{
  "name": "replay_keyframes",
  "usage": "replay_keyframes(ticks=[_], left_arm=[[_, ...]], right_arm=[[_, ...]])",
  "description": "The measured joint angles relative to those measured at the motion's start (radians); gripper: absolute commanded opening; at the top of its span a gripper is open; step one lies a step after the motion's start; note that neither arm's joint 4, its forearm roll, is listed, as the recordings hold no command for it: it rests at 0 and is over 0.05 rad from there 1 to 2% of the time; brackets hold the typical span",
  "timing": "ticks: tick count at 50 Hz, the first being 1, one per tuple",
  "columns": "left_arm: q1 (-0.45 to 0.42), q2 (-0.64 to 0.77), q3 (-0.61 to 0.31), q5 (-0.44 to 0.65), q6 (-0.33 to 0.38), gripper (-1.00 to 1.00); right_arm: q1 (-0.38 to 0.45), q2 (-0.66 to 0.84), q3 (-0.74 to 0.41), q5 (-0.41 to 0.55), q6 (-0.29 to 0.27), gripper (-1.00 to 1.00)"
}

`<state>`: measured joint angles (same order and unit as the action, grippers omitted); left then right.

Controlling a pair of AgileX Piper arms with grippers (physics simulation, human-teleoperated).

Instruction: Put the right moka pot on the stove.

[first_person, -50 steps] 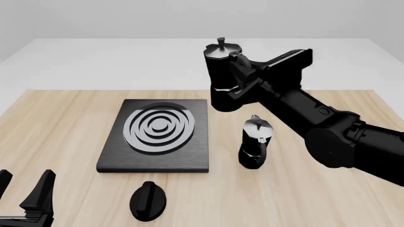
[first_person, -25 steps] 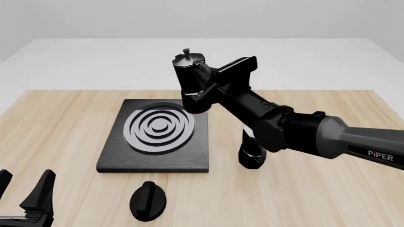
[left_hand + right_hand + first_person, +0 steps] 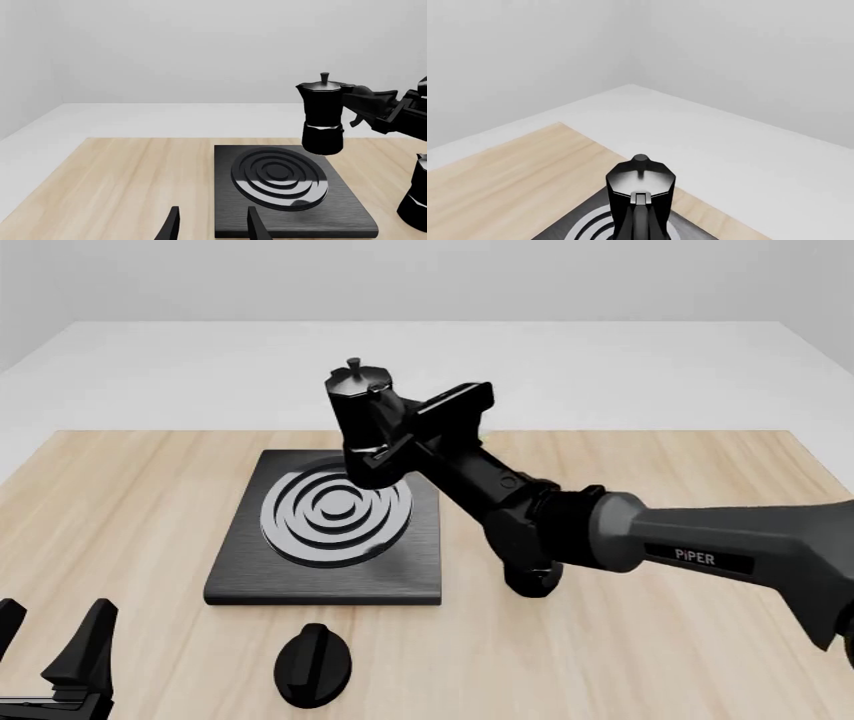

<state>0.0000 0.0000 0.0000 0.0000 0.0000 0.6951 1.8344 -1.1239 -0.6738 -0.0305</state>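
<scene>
You have two small black faceted moka pots, one flat black stove slab point(image 3: 327, 530) with silver-grey burner rings and one round black knob point(image 3: 312, 665) on a pale wooden table point(image 3: 667, 660) amid plain grey walls. Your right pincer point(image 3: 400, 445), arm stretched leftward, grips the right moka pot point(image 3: 366, 430) upright above the rings; the second pot point(image 3: 419, 200) stands beside the stove, and your left pincer point(image 3: 54, 650) hangs empty, fingers parted

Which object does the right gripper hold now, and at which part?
The right gripper holds the black faceted moka pot by its curved black handle, above the flat black stove.
</scene>
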Motion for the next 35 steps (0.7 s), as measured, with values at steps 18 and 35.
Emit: replay_keyframes(ticks=[18,35], left_arm=[[0.000,0.000,0.000,0.000,0.000,1.00],[0.000,0.000,0.000,0.000,0.000,1.00]], right_arm=[[0.033,0.083,-0.002,-0.131,0.024,-1.00],[0.073,0.137,0.043,-0.272,0.019,-1.00]])
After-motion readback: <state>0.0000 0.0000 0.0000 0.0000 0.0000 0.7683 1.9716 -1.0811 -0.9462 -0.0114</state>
